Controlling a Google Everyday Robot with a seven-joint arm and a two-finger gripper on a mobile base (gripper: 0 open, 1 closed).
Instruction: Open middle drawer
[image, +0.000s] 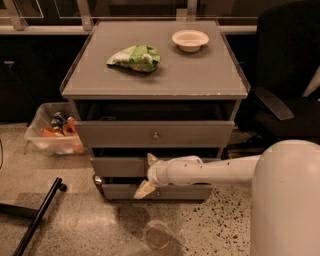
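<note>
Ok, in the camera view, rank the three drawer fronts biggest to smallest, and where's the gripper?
1. top drawer: largest, though nearest the camera.
2. middle drawer, partly hidden by the arm.
3. bottom drawer: smallest.
The gripper is open in front of the middle drawer's centre.

Dim, warm light from above. Cabinet top (200, 75) evenly lit; drawer gaps in deep shadow, far background near black. Pale gripper (148, 175) at middle drawer (117, 166) front, jaws apart, stands out brightly.
</note>
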